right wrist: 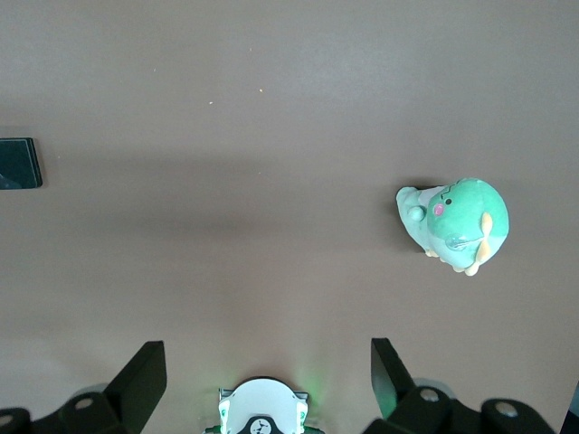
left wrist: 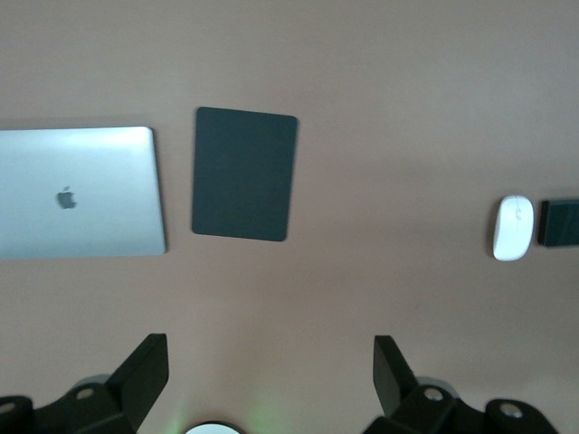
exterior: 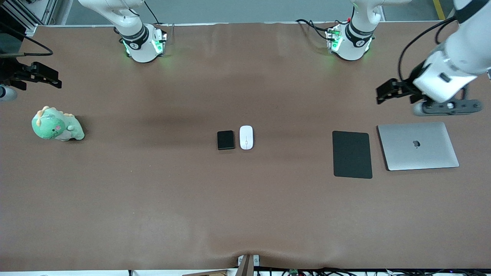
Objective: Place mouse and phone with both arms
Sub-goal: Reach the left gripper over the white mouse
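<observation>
The white oval mouse (exterior: 246, 137) and the small black phone (exterior: 225, 140) lie side by side at the table's middle, the mouse toward the left arm's end. Both show in the left wrist view, mouse (left wrist: 512, 228) and phone (left wrist: 561, 222). A corner of the phone shows in the right wrist view (right wrist: 18, 164). My left gripper (exterior: 386, 93) hangs open and empty over the table's left-arm end, by the laptop; its fingers are wide apart in its wrist view (left wrist: 270, 380). My right gripper (exterior: 51, 78) hangs open and empty over the right-arm end, and shows in its wrist view (right wrist: 269, 380).
A large thin black mat (exterior: 352, 154) and a closed silver laptop (exterior: 417, 145) lie side by side at the left arm's end. A green plush toy (exterior: 56, 124) sits at the right arm's end. Both arm bases stand along the edge farthest from the front camera.
</observation>
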Robot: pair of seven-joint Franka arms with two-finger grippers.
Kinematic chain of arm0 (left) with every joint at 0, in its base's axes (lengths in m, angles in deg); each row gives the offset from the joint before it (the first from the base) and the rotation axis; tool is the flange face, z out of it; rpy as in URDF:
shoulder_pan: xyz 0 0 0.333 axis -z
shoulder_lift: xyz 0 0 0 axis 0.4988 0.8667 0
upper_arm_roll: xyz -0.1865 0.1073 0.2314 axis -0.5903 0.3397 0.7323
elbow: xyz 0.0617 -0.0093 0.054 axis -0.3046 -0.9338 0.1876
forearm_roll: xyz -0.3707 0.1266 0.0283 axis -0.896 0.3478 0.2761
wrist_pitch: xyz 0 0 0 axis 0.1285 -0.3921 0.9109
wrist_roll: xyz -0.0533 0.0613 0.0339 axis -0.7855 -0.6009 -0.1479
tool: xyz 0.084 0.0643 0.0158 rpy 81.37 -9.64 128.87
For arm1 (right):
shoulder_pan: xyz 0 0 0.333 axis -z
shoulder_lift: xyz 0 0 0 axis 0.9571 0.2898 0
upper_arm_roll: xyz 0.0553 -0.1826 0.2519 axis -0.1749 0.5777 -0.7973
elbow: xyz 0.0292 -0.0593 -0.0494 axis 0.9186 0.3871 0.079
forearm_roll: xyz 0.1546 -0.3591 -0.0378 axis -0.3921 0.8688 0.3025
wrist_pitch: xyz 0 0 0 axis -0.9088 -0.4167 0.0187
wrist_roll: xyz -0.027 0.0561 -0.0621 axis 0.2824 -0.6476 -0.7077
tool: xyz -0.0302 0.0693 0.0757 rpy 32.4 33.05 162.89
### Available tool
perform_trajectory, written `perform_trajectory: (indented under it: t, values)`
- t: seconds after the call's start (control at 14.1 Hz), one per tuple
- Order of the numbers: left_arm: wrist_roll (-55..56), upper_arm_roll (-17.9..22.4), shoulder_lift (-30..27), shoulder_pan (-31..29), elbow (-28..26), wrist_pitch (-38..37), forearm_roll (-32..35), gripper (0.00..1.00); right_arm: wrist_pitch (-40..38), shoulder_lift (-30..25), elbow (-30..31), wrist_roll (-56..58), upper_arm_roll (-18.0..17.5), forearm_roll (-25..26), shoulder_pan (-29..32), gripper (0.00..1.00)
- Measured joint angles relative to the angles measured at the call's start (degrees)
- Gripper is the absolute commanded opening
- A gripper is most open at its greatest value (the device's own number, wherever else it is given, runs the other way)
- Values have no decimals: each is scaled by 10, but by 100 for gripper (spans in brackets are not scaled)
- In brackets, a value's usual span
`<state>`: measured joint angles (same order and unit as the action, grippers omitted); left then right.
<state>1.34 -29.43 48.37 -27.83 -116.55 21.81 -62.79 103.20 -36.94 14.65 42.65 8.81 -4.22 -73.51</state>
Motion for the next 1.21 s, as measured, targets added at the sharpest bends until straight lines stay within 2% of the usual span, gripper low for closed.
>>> perform_trajectory:
  t: [0.14, 0.5, 1.21]
  values:
    - [28, -16, 19, 26, 2, 3, 0, 100, 0, 0, 0, 0, 0, -1, 0, 100]
    - [109, -19, 77, 123, 9, 45, 2, 100, 0, 0, 0, 0, 0, -3, 0, 100]
    - [239, -19, 228, 268, 12, 209, 58, 100, 0, 0, 0, 0, 0, -5, 1, 100]
